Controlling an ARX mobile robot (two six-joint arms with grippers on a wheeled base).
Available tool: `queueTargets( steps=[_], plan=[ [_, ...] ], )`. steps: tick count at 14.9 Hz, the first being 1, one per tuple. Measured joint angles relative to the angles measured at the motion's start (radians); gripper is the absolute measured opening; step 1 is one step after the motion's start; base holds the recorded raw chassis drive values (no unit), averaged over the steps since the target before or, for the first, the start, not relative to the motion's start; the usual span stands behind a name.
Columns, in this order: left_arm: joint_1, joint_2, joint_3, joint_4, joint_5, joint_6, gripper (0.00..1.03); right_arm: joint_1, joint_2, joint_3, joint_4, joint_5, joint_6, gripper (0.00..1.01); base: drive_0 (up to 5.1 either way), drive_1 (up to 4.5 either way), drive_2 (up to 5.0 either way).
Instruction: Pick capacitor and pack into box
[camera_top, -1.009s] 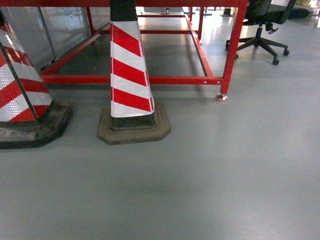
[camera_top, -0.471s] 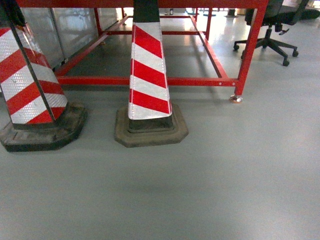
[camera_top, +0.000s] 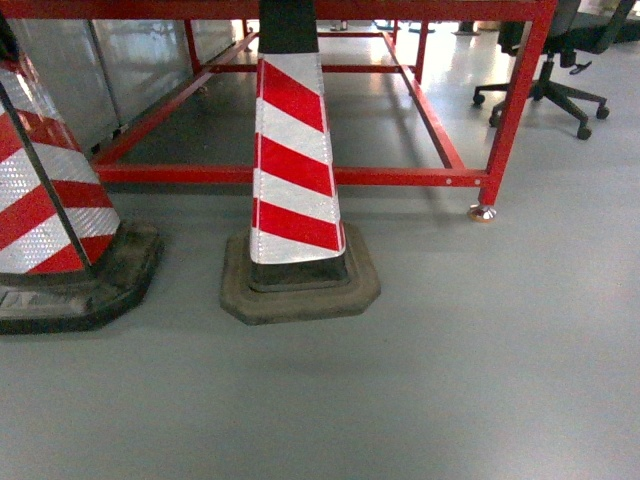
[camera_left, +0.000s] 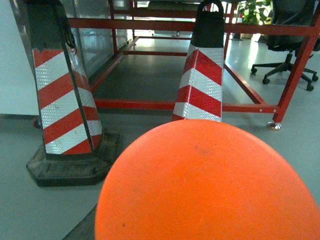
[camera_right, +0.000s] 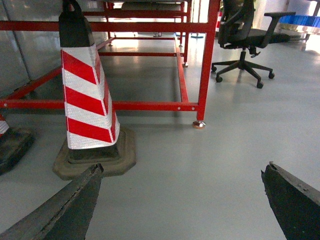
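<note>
Gaping right claw (camera_right: 182, 200): its two dark fingers (camera_right: 65, 207) stand wide apart at the bottom corners of the right wrist view, with nothing between them and only bare grey floor (camera_right: 200, 170) behind.
Left claw: partly apart. An orange dome (camera_left: 205, 185) fills the lower part of the left wrist view and hides whatever lies below it.
Box: not in any view, so its place relative to either claw cannot be told.
Capacitor: the orange dome, held in the left claw.
Near cone (camera_top: 292, 170): red and white stripes, upright on a dark rubber base (camera_top: 300, 290), standing on the floor just in front of the red frame (camera_top: 300, 175).
Second cone (camera_top: 45, 200): same stripes, at the left edge of the head view, beside the first and apart from it.
Frame: red metal rails low over the floor, with a corner leg (camera_top: 510, 120) ending in a small foot (camera_top: 482, 212).
Chair (camera_right: 242, 37): black, on castors, beyond the frame's right leg.
Head view: shows neither arm, only floor, cones, frame and chair.
</note>
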Motion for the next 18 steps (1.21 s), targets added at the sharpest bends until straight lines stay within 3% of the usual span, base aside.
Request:
queueTargets(
  steps=[8,18],
  plan=[
    [0.000,0.000,0.000,0.000,0.000,0.000,0.43,0.000,0.000,0.000,-0.001,0.000,0.000,0.98,0.0,3.94,-4.0],
    [0.000,0.000,0.000,-0.001,0.000,0.000,0.43,0.000,0.000,0.000,-0.002,0.000,0.000,0.98,0.0,0.00,0.0]
  ],
)
